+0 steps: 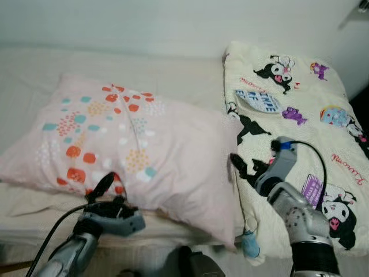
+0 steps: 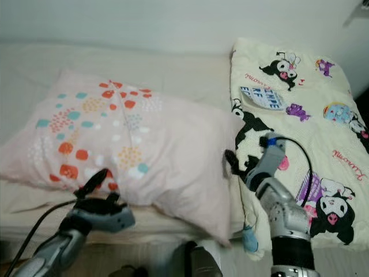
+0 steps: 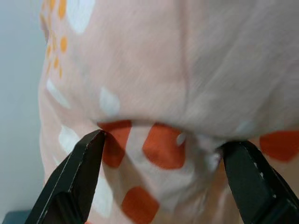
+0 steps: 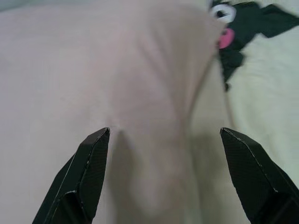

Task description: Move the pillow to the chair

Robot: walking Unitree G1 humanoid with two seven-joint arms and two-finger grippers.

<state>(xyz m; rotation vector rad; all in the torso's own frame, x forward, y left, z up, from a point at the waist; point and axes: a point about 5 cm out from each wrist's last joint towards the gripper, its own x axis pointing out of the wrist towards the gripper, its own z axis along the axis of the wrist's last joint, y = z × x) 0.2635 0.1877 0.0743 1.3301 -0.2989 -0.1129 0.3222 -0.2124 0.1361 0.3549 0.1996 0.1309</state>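
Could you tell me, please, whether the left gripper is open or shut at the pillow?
Open. In the left wrist view the left gripper has its two black fingers spread wide, with the pillow fabric bulging between them, not yet pinched.

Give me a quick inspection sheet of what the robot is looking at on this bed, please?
Surface: bed with pale sheet, against a white wall.
Job's things: pink pillow with orange and teal dots, lying on the bed; chair: nothing seen.
Clutter: cream cartoon blanket beside the pillow on the robot's right.
End effectors: left end effector open, fingers around the pillow's near edge; right end effector open, at the pillow's right side.
Cables: black cable looping over the right wrist; another trails along the left arm.
Surroundings: floor and dark objects in front of the bed.
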